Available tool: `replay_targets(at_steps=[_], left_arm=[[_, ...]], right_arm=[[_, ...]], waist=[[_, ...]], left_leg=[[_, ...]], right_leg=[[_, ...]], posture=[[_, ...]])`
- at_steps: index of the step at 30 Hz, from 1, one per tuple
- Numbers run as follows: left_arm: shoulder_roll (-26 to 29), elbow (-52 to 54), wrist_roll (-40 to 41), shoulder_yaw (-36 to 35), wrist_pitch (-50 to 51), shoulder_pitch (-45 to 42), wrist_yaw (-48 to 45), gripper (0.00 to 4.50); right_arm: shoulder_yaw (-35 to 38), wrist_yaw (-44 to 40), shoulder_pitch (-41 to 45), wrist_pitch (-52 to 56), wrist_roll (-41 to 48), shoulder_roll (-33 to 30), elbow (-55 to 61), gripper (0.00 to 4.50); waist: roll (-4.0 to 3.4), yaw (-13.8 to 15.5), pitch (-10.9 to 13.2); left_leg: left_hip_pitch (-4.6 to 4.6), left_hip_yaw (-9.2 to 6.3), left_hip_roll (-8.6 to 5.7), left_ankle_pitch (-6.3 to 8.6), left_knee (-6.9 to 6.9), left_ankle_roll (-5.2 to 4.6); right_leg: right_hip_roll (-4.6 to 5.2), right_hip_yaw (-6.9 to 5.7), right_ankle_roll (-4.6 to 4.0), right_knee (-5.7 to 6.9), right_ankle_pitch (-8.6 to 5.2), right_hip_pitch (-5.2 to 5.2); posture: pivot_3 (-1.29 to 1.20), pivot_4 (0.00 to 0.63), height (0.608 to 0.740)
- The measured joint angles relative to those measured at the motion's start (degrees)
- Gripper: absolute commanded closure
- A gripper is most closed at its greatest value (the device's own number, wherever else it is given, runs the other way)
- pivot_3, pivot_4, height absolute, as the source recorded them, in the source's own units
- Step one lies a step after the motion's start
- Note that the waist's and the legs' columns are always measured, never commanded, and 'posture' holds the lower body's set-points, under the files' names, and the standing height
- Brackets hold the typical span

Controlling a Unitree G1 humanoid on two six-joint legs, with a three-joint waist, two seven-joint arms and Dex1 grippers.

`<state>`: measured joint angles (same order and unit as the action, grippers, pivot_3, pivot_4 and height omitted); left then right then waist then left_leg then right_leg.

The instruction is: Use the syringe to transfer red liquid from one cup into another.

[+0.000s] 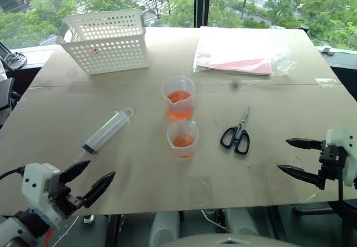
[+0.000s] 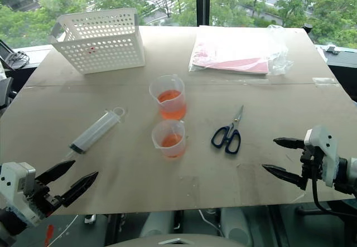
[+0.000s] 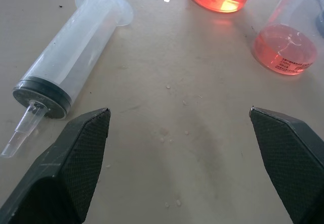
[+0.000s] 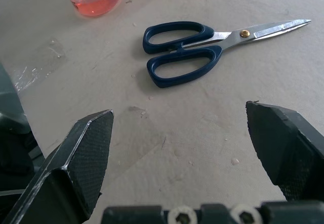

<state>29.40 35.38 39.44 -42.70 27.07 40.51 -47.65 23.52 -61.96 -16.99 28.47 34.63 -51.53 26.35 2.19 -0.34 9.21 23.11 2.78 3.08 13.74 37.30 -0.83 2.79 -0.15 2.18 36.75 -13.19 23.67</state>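
Both my jaws stand wide apart and hold nothing: my left gripper [image 1: 88,181] hangs over the near left edge of the tan surface [image 1: 139,163], my right gripper [image 1: 295,156] over the near right. The large clear plastic syringe [image 1: 107,131] lies flat just ahead of my left jaws, short tip towards me and ring handle away, so I judge that side takes it. Near the middle stand the taller clear spouted beaker [image 1: 178,97] and, just in front, the shorter clear plastic cup [image 1: 183,137], both holding translucent orange-red liquid [image 1: 179,105]. Blue-handled scissors [image 1: 236,135] lie towards my right gripper; a white perforated basket [image 1: 106,40] sits far back left.
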Motion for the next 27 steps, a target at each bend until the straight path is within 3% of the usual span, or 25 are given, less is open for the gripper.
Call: replay_targets(at_steps=[2,6,10,15,18,22,27], left_arm=[[0.0,0.1,0.3,0.0,0.1,-0.2,0.2,0.01],[4.4,5.5,6.8,0.9,3.8,-4.9,3.0,0.01],[8.0,11.9,12.7,2.5,5.8,-7.3,3.9,0.01],[9.8,12.2,14.9,3.3,5.5,-9.4,3.5,0.01],[11.6,11.7,16.9,2.6,5.8,-11.4,3.5,0.01],[12.3,11.6,18.2,2.4,6.2,-11.1,3.7,0.01],[12.4,11.7,19.4,2.0,6.4,-9.8,4.4,0.01]], right_arm=[[0.0,0.4,0.3,0.3,0.1,0.1,0.1,0.0],[-1.4,6.8,10.0,4.1,2.5,0.7,4.2,0.0],[-6.9,7.2,21.3,7.7,3.6,-3.4,4.3,0.0],[-15.2,6.3,33.6,15.3,3.0,-7.2,-1.7,0.0],[-16.9,11.7,42.8,29.1,6.8,-4.7,-7.2,0.0],[-16.4,25.7,54.2,54.7,9.5,7.5,-10.7,0.0],[-14.3,47.2,58.0,63.6,9.8,19.1,-17.9,0.0]], waist=[[0.01,0.0,0.0],[-0.04,-0.1,0.1],[-0.18,-0.5,0.1],[-0.15,-0.3,0.1],[-0.14,-0.2,0.1],[-0.14,-0.6,0.1],[-0.13,-0.2,0.1]], left_leg=[[-0.04,0.0,0.01,0.0,0.03,0.0],[-0.12,-0.04,0.17,0.04,0.12,0.09],[-0.23,0.17,0.13,-0.02,0.13,-0.01],[-0.1,0.12,-0.01,0.0,-0.06,0.0],[0.0,0.04,-0.01,0.0,-0.08,0.0],[0.0,0.06,0.02,0.01,-0.07,0.0],[0.31,0.02,-0.03,0.0,0.1,0.0]], right_leg=[[0.01,0.0,0.01,0.0,0.0,0.0],[0.02,0.01,0.02,0.04,0.01,0.0],[0.11,0.14,0.02,0.04,0.03,-0.06],[-0.04,0.14,-0.28,0.02,0.16,0.01],[-0.11,0.1,-0.31,0.02,0.15,0.05],[-0.12,0.16,-0.31,0.03,0.16,0.07],[-0.06,-0.01,-0.31,0.03,0.18,0.19]], posture=[[0.0,0.15,0.74],[0.0,0.15,0.74],[0.0,0.15,0.74],[0.0,0.15,0.74],[0.0,0.15,0.74],[0.0,0.15,0.74],[0.0,0.15,0.74]])
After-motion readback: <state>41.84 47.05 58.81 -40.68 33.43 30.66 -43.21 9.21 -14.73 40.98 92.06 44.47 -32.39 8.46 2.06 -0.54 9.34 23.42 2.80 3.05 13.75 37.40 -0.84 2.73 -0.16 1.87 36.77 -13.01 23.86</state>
